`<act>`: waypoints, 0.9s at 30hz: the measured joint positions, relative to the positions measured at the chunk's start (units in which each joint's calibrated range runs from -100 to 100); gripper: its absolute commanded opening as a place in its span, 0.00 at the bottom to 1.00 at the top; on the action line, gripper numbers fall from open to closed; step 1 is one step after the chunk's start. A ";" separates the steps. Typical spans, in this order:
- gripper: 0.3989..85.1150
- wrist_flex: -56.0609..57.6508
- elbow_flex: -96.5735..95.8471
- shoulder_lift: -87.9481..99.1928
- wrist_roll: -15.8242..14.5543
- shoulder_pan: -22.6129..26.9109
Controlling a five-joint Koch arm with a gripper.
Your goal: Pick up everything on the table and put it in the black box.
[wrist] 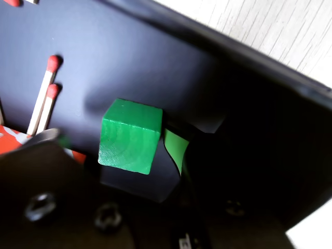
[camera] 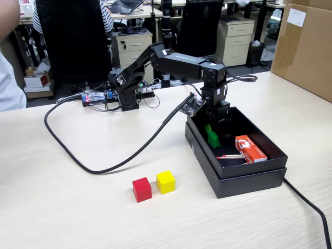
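The green cube (camera: 213, 139) lies inside the black box (camera: 249, 175), near its back left wall. My gripper (camera: 210, 129) hangs over it inside the box. In the wrist view the gripper (wrist: 111, 142) is open. The green cube (wrist: 129, 136) rests beside the green-taped jaw on the right, and a clear gap separates it from the dark jaw on the left. The red cube (camera: 141, 189) and the yellow cube (camera: 166, 182) stand side by side on the table (camera: 67, 207), left of the box's front.
An orange-red packet (camera: 250, 149) and a thin matchstick (camera: 231, 156) lie in the box; matchsticks (wrist: 44, 96) also show in the wrist view. A black cable (camera: 104, 167) curves over the table behind the cubes. A brown carton (camera: 306, 46) stands at the far right.
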State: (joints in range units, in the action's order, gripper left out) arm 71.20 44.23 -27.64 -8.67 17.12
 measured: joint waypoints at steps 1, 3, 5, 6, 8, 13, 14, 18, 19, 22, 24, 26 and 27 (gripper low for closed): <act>0.57 0.15 0.00 0.13 0.00 0.00; 0.57 0.15 -0.46 0.39 0.00 0.00; 0.57 0.15 -0.55 2.33 0.00 0.00; 0.57 0.15 -0.55 4.27 0.05 -0.05; 0.57 0.15 -0.55 8.80 0.05 -0.34; 0.57 0.15 -0.55 23.69 0.78 -2.69; 0.57 0.15 -0.82 26.54 1.07 -3.47; 0.58 0.15 -2.56 35.21 2.15 -7.23; 0.58 0.15 -3.65 36.63 2.49 -8.84; 0.58 0.15 -7.85 37.67 3.66 -12.21; 0.58 -0.23 -10.50 37.54 5.08 -15.14; 0.58 -1.94 -12.23 37.15 6.06 -17.14; 0.58 -2.79 -12.32 36.12 6.50 -18.02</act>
State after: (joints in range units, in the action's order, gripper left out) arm 68.41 31.90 8.48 -2.17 -0.90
